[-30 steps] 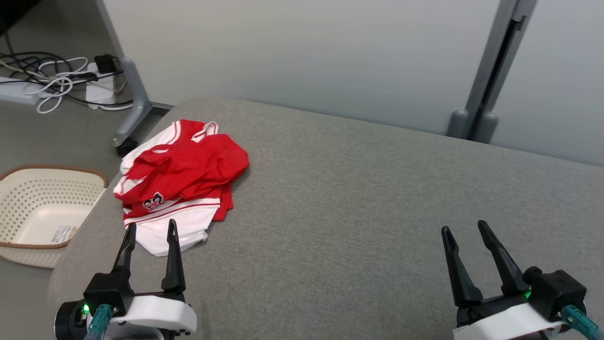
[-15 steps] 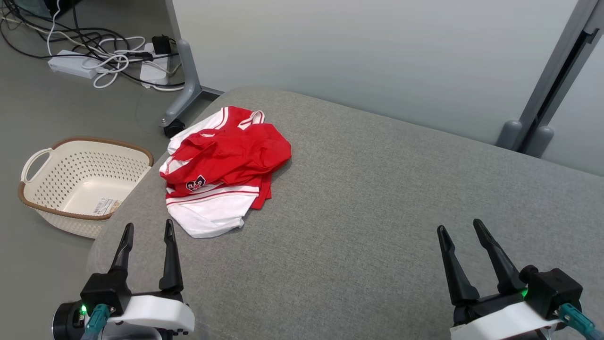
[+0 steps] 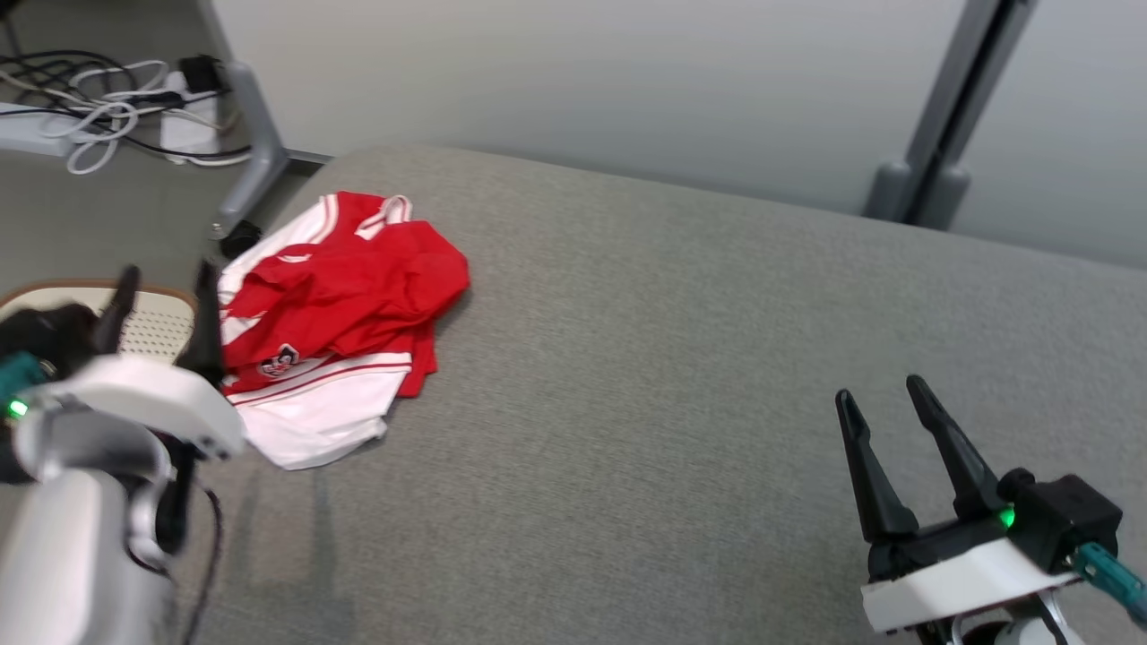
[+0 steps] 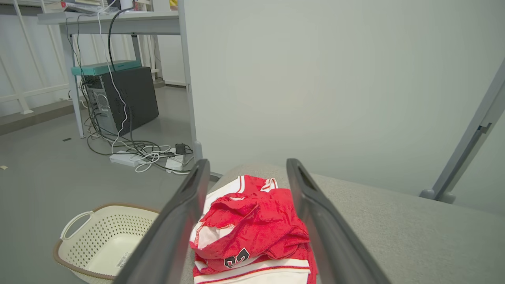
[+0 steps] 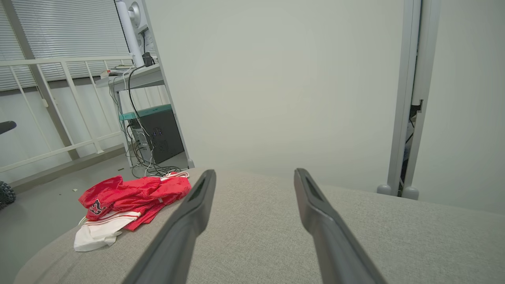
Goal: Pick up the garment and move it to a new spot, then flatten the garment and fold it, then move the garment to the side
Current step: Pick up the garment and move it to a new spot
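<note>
Jaws wide, nothing held

Both pairs of jaws are wide apart and empty. My left gripper [image 3: 167, 278] is at the left edge of the soft grey cloth bench [image 3: 672, 358], beside the crumpled red and white shirt [image 3: 349, 296] near its far left corner. My right gripper [image 3: 879, 391] is over its near right side.

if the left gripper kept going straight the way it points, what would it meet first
Probably the pale grey wall panel: in the left wrist view the left gripper points just over the crumpled red and white garment lying lower between its fingers. Depth is unclear; it may catch the garment first.
</note>
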Controlling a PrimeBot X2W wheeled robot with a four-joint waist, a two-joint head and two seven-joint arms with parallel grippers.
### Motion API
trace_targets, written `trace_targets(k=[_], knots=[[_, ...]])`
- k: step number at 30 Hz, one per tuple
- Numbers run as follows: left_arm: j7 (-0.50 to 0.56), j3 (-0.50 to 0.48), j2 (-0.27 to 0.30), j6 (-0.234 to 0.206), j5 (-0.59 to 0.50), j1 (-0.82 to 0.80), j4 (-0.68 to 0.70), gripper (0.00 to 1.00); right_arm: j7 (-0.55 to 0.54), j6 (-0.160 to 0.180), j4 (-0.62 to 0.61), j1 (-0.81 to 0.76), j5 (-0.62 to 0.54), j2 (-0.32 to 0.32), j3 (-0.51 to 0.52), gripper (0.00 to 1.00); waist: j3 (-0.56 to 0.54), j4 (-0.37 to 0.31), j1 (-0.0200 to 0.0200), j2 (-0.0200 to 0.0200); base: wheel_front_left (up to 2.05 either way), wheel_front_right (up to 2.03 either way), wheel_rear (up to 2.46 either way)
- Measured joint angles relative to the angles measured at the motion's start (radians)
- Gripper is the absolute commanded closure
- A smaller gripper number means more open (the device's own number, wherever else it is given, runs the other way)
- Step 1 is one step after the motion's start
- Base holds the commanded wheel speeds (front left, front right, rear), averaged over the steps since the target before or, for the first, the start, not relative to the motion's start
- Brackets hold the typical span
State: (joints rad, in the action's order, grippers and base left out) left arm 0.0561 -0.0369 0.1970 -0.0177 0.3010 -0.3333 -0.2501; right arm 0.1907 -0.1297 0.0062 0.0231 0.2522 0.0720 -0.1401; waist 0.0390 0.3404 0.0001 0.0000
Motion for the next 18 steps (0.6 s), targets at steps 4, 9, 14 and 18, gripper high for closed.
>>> trace_targets(k=[4,9,14,18], knots=[[0.093,-0.06,0.063,0.02,0.073,-0.134,-0.071,0.0,-0.015,0.0,-0.019,0.052,-0.003,0.03,-0.014,0.0,0.048,-0.054,-0.0001,0.0,0.0,0.0,0.0],[0.282,-0.099,0.155,0.036,0.137,-0.265,-0.227,0.0,-0.015,0.0,-0.038,0.118,0.004,0.056,-0.016,0.0,0.122,-0.127,0.0,0.0,0.0,0.0,0.0],[0.423,-0.104,0.236,0.052,0.158,-0.362,-0.349,0.0,-0.005,0.0,-0.03,0.148,0.011,0.063,-0.016,0.0,0.186,-0.209,0.0,0.0,0.0,0.0,0.0],[0.519,-0.096,0.277,0.071,0.17,-0.393,-0.439,0.0,0.004,0.0,-0.021,0.154,0.013,0.065,-0.015,0.0,0.222,-0.266,0.0,0.0,0.0,0.0,0.0]])
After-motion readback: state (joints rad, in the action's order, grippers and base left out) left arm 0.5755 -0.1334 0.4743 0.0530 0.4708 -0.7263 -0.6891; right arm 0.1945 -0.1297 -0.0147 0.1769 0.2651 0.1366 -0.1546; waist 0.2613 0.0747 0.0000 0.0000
